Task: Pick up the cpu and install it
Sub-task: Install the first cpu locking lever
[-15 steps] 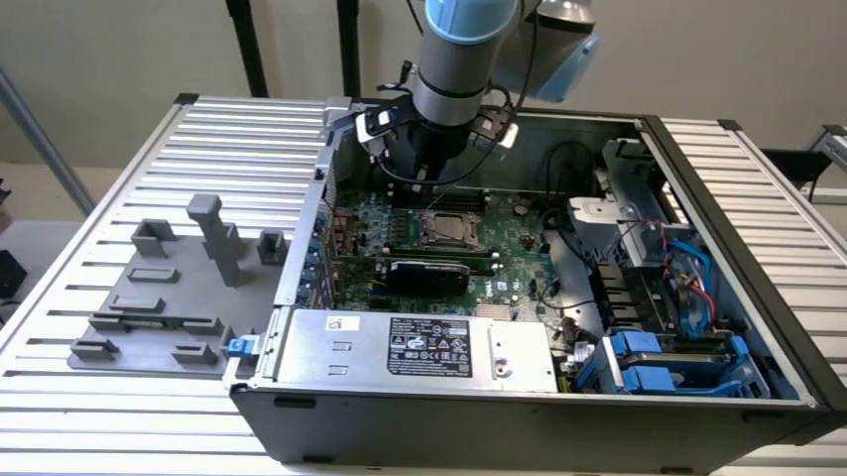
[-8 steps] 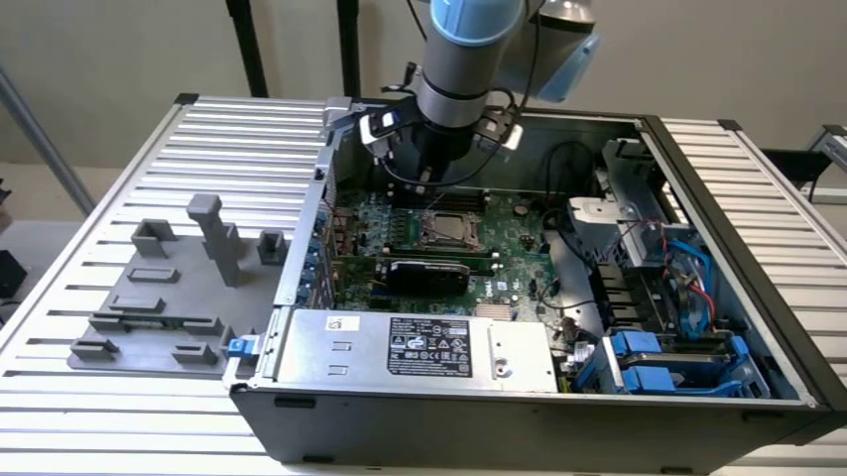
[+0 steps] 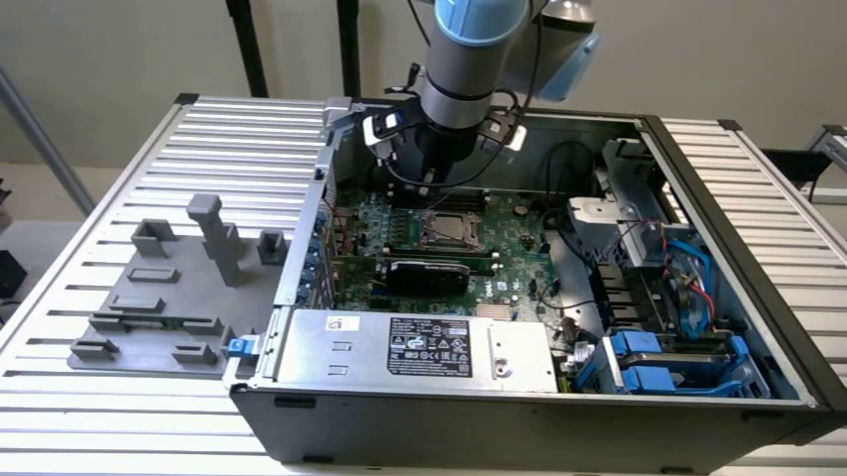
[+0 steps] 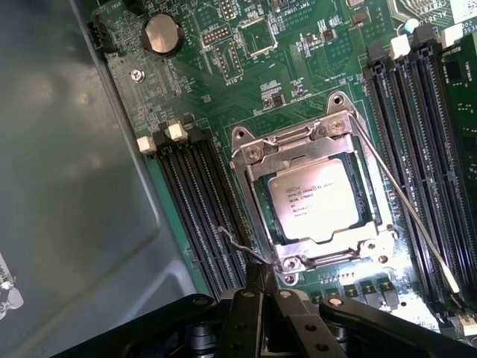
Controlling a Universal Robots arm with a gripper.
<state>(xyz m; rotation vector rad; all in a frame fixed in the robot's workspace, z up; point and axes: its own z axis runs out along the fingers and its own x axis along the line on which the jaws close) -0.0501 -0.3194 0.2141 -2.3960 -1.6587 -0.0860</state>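
The arm [image 3: 463, 59] is blocking the motherboard's [image 3: 437, 223] rear edge; print on the cpu [image 4: 317, 199] is proving too small to read.

Silver-and-blue arm [image 3: 466, 50], black hand [image 3: 443, 164], black cables.

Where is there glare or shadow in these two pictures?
Wrist view: light reflects brightly off the square silver-topped cpu and its shiny metal socket frame, while the grey case wall is dull and hazy. Exterior view: even lighting, with the black-and-grey robot arm shading the green motherboard below it.
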